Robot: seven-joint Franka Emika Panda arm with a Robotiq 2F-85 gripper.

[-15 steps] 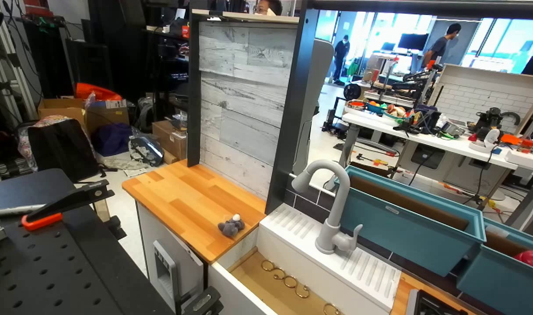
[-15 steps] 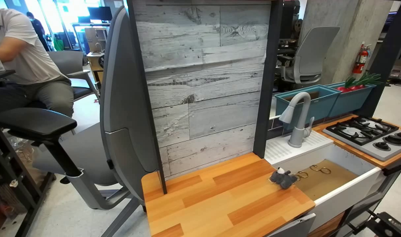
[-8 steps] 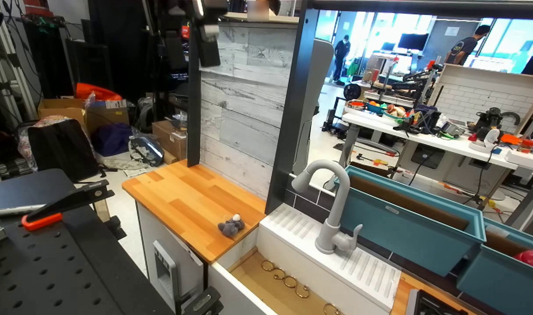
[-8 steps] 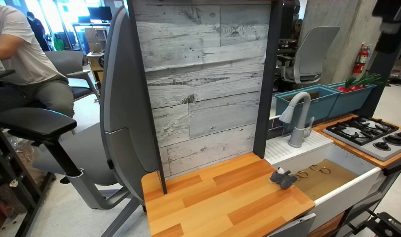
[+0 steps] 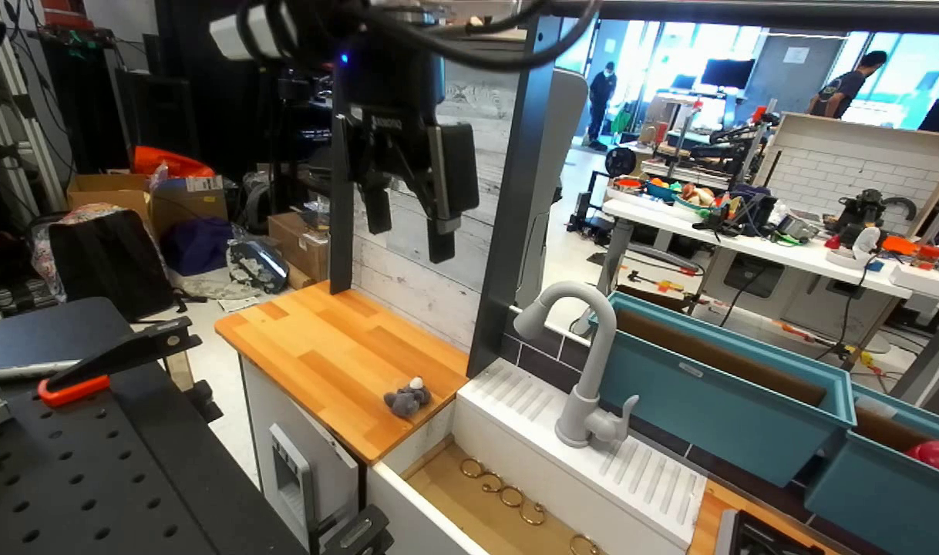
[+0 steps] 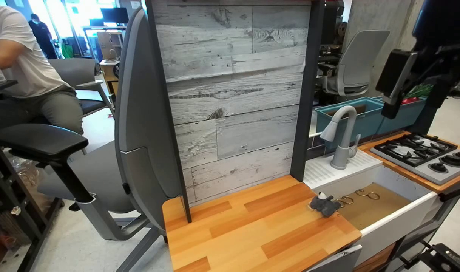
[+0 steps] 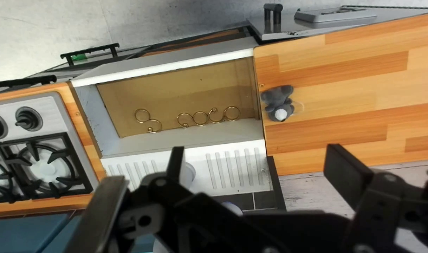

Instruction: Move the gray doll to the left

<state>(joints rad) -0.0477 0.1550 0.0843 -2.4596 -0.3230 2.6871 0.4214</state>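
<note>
The gray doll (image 5: 408, 398) is a tiny dark gray lump with a white tip. It lies on the wooden countertop (image 5: 315, 308) at the edge beside the sink. It shows in an exterior view (image 6: 324, 205) at the counter's sink-side edge, and in the wrist view (image 7: 278, 100) above the middle, outside the fingers. My gripper (image 5: 409, 231) is open and empty, pointing down well above the counter. In the wrist view the gripper (image 7: 255, 156) has its two fingers wide apart with nothing between them. In an exterior view part of the gripper (image 6: 390, 107) is cut off by the frame.
The sink basin (image 7: 186, 89) with several gold rings adjoins the counter. A gray faucet (image 5: 589, 362) rises behind it. A gray-white plank wall (image 6: 237, 94) and a dark post (image 6: 307, 94) stand at the back. Teal planters (image 5: 724, 385) and a stove (image 6: 422, 155) lie beyond.
My arm and gripper have come down into view from the top in both exterior views. The doll has not moved. A person in the background has walked a little.
</note>
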